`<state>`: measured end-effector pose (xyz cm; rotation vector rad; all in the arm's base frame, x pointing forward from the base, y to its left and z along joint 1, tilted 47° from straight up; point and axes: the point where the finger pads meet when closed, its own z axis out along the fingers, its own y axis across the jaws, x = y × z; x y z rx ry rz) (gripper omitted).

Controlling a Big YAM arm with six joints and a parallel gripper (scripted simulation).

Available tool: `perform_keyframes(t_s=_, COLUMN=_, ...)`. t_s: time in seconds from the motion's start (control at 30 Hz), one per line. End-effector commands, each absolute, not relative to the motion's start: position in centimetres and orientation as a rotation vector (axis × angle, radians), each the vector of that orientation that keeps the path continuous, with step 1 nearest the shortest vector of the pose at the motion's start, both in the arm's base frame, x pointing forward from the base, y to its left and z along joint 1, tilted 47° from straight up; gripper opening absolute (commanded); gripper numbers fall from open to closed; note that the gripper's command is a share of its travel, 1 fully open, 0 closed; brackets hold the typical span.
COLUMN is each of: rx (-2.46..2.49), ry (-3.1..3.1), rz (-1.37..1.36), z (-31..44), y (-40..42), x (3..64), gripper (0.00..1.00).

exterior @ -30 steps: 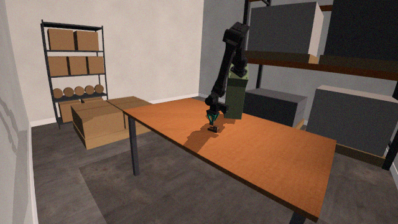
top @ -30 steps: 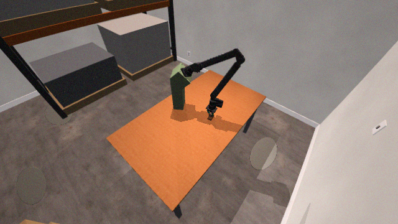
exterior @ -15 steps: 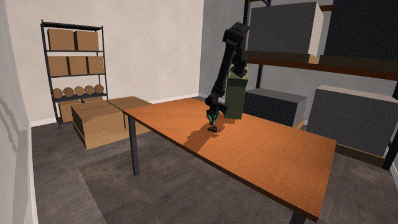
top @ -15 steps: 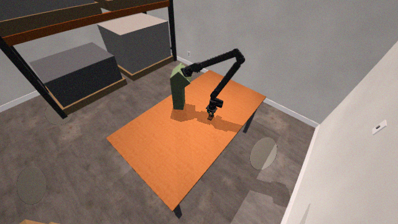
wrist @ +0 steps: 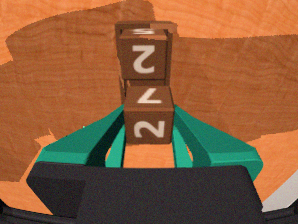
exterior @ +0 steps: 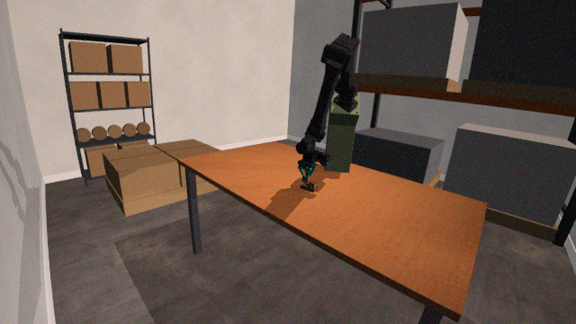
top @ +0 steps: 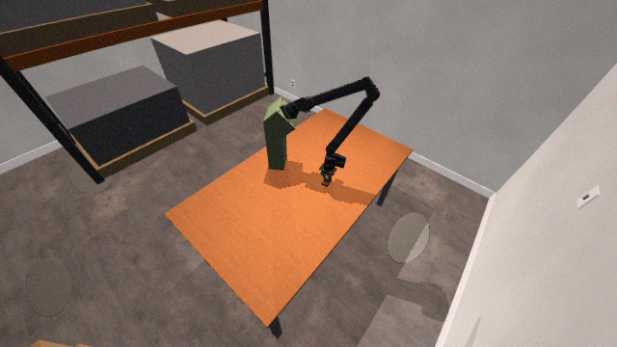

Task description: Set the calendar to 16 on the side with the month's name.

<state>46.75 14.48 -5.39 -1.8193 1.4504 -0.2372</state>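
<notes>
One month's name (wrist: 163,26) out of sight

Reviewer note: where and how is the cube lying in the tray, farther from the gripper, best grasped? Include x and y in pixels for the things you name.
Probably by its two opposite side faces, from above, fingers straddling it. The far cube (wrist: 144,57) is boxy, its top open to reach; tray walls (wrist: 172,55) run close beside it, so gripping high on the faces seems safer.
</notes>
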Motion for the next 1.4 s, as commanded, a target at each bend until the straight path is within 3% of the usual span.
perform_keyframes(t_s=0.0, rx=-1.822, ry=1.453, rz=-0.217, z=-6.2, y=15.3, x=46.5, gripper=0.28)
perform_keyframes(t_s=1.37, rx=-1.832, ry=1.466, rz=-0.203, z=-7.6, y=15.8, x=46.5, gripper=0.28)
